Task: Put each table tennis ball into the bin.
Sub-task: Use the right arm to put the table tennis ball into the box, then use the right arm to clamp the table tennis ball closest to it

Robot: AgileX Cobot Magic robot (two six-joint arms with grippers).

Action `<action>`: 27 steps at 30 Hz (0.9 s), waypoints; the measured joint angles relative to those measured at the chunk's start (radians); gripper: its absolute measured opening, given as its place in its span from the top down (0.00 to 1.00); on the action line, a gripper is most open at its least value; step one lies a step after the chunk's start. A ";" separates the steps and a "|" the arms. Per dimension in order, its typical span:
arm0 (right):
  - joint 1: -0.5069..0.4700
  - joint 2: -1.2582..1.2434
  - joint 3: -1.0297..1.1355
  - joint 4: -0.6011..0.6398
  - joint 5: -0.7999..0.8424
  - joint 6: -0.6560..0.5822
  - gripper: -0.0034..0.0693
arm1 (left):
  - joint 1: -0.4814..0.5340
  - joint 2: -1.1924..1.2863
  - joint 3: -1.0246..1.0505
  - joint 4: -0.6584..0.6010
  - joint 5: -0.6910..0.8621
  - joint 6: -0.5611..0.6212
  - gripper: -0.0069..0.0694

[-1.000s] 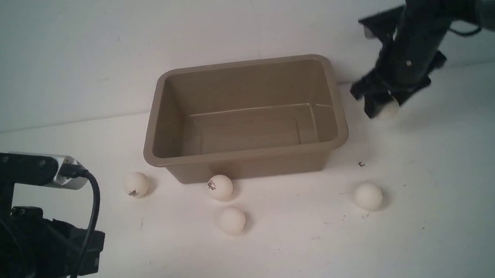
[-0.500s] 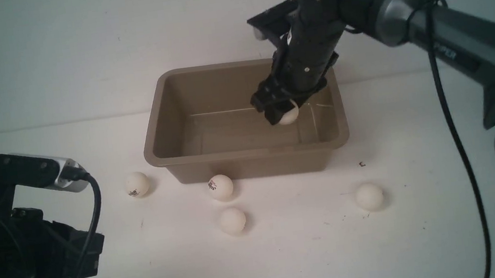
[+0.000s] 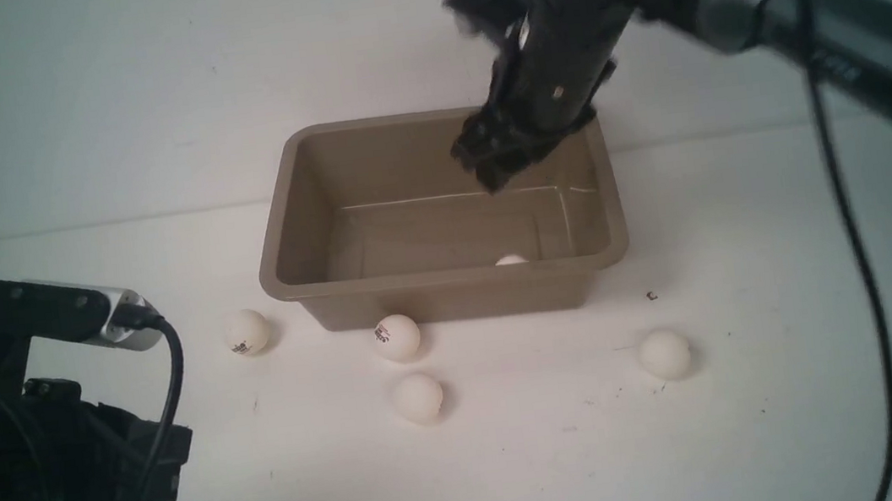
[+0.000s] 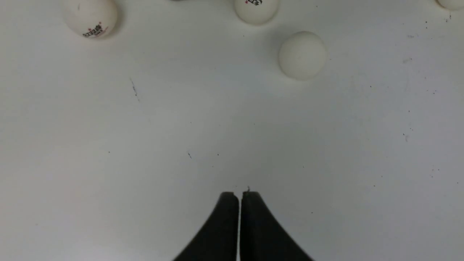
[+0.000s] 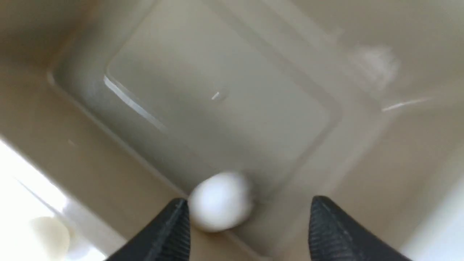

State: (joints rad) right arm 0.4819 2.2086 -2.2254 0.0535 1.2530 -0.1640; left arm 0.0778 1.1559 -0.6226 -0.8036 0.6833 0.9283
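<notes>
well, wrist-side only: right pincer (image 5: 249, 203) agape

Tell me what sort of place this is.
Probably a robot lab bench: a white table against a blank wall, a left arm and right arm over it, with a bin and balls laid out.
</notes>
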 joint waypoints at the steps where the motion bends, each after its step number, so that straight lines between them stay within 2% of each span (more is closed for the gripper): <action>1: 0.000 -0.043 0.001 -0.022 0.000 0.000 0.39 | 0.000 0.000 0.000 0.000 0.000 0.000 0.91; 6: 0.000 -0.270 0.088 -0.072 0.000 0.028 0.39 | 0.000 0.000 0.000 0.000 0.003 0.000 0.91; 12: 0.000 -0.462 0.447 -0.140 0.000 0.058 0.39 | 0.000 0.000 0.000 0.002 0.004 0.000 0.91; 16: 0.000 -0.504 0.724 -0.127 -0.005 0.064 0.39 | 0.000 0.000 0.000 0.003 0.010 0.000 0.91; 21: 0.000 -0.504 0.933 -0.112 -0.166 0.071 0.39 | 0.000 0.000 0.000 0.003 0.019 0.000 0.91; 27: 0.000 -0.481 1.005 -0.098 -0.320 0.070 0.39 | 0.000 0.000 0.000 0.003 0.021 0.000 0.91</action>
State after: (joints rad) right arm 0.4819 1.7279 -1.2205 -0.0442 0.9328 -0.0944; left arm 0.0778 1.1559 -0.6226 -0.8008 0.7046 0.9283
